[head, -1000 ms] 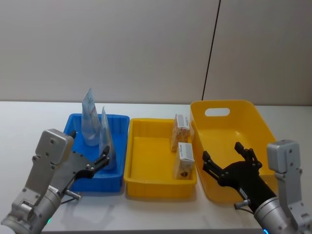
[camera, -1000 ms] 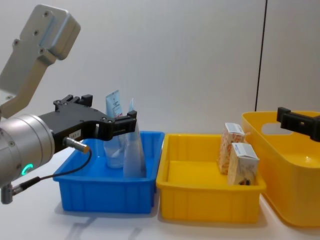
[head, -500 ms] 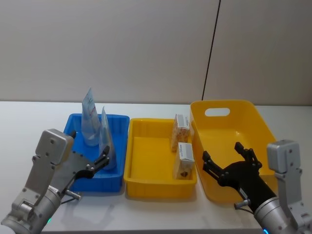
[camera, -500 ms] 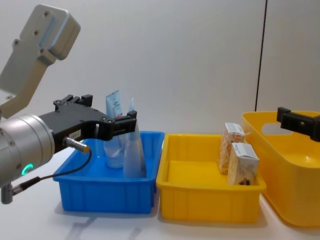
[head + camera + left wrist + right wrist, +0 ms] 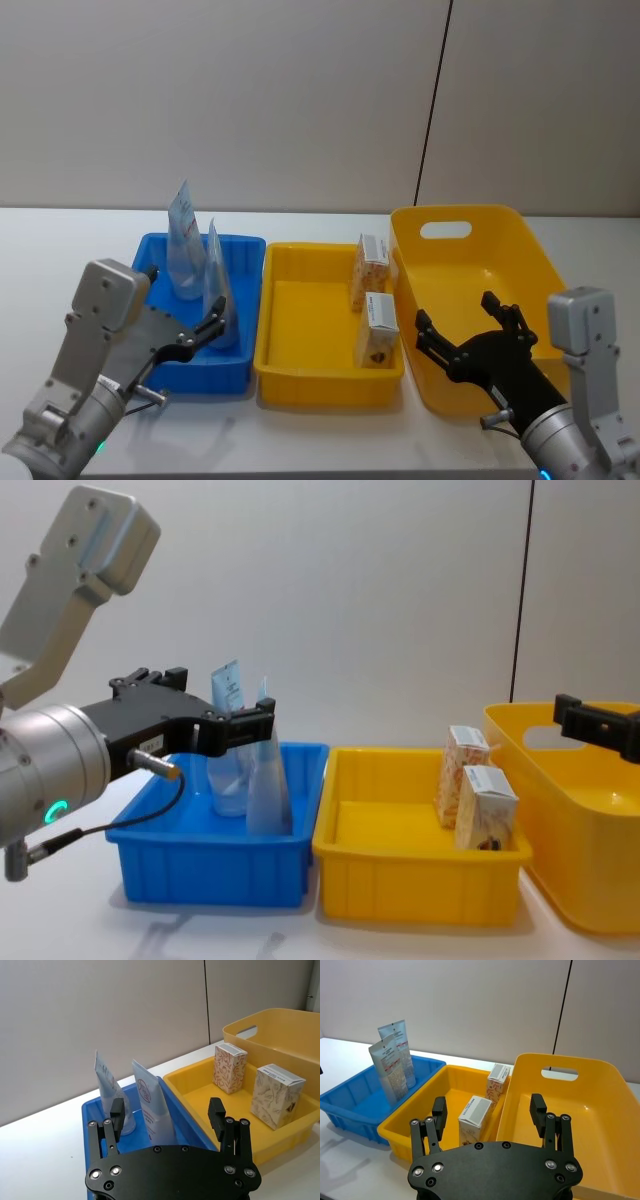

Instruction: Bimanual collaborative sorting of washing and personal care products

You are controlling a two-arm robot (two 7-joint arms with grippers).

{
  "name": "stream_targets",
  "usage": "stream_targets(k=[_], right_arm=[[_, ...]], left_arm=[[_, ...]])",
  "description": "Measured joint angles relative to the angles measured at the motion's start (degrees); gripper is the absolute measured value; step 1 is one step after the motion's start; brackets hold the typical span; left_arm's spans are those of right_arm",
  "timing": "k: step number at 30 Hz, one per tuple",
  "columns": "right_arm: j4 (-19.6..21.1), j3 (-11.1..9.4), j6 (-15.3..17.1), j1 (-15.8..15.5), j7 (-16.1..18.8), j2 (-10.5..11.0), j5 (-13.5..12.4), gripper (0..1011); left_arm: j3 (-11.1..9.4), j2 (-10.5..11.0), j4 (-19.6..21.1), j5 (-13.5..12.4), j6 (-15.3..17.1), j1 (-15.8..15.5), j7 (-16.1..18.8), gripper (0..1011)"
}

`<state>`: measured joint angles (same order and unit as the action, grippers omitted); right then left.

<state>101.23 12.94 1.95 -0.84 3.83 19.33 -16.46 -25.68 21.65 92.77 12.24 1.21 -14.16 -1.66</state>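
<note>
Tubes: two tall translucent pale-blue soft tubes (image 5: 217,285), upright with crimped ends up, close together inside the blue plastic bin (image 5: 200,378) just left of the shallow yellow plastic tray (image 5: 310,385).
Cartons: two small orange-and-cream speckled cartons (image 5: 377,332), upright along that tray's right wall, one behind the other.
Left gripper (image 5: 166,1106): spread wide, empty, at the bin's near side, left of the tray.
Right gripper (image 5: 454,310): spread wide, empty, over the deep yellow handled basket (image 5: 520,235) just right of the tray.
</note>
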Motion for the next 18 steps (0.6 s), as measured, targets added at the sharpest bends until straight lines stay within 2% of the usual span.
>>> stream_targets(k=[10, 18], right_arm=[[0.0, 0.0, 0.0, 0.0, 0.0, 0.0, 0.0, 1003], [0.0, 0.0, 0.0, 0.0, 0.0, 0.0, 0.0, 1003]], left_arm=[[1.2, -0.7, -1.9, 4.1, 3.4, -2.0, -3.7, 1001], [1.8, -1.7, -5.9, 7.1, 6.5, -5.2, -7.5, 1001]])
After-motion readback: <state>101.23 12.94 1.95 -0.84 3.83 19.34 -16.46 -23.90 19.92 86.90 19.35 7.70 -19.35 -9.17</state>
